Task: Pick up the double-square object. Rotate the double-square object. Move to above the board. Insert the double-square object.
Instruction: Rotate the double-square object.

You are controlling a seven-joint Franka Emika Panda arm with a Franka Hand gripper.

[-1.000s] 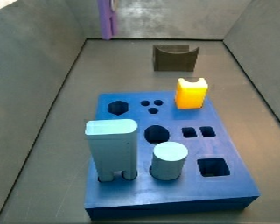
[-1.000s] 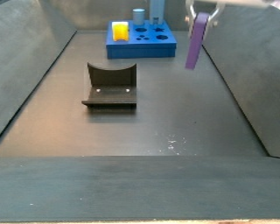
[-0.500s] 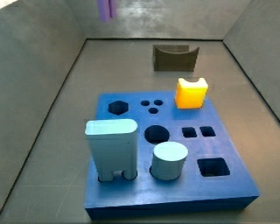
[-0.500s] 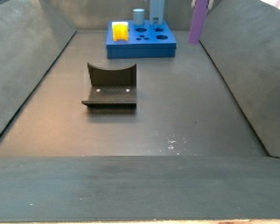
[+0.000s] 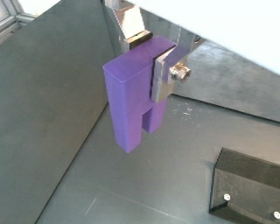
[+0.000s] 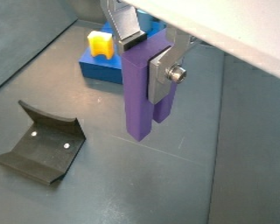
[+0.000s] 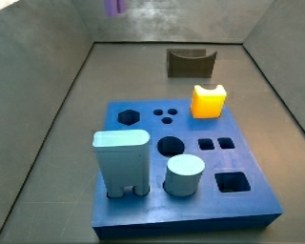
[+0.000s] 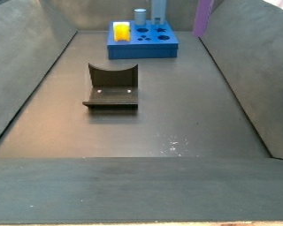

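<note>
The double-square object [image 5: 133,101] is a tall purple block with two square legs. My gripper [image 5: 150,59] is shut on its upper part, silver fingers [image 5: 163,72] on opposite faces, and it hangs upright in both wrist views [image 6: 147,87]. It is high above the dark floor. In both side views only its lower end shows at the upper frame edge [image 7: 114,6] [image 8: 203,16]. The blue board [image 7: 130,217] lies on the floor, with two small square holes [image 7: 215,145] side by side. It also shows in a wrist view [image 6: 101,70].
The dark fixture [image 7: 189,63] [image 8: 110,86] stands on the floor apart from the board. On the board stand a yellow piece [image 7: 209,100], a pale block [image 7: 121,162] and a pale cylinder [image 7: 185,174]. Grey walls enclose the floor.
The purple object has moved up in both side views, in one of them from hanging well in frame to just its lower end at the upper edge.
</note>
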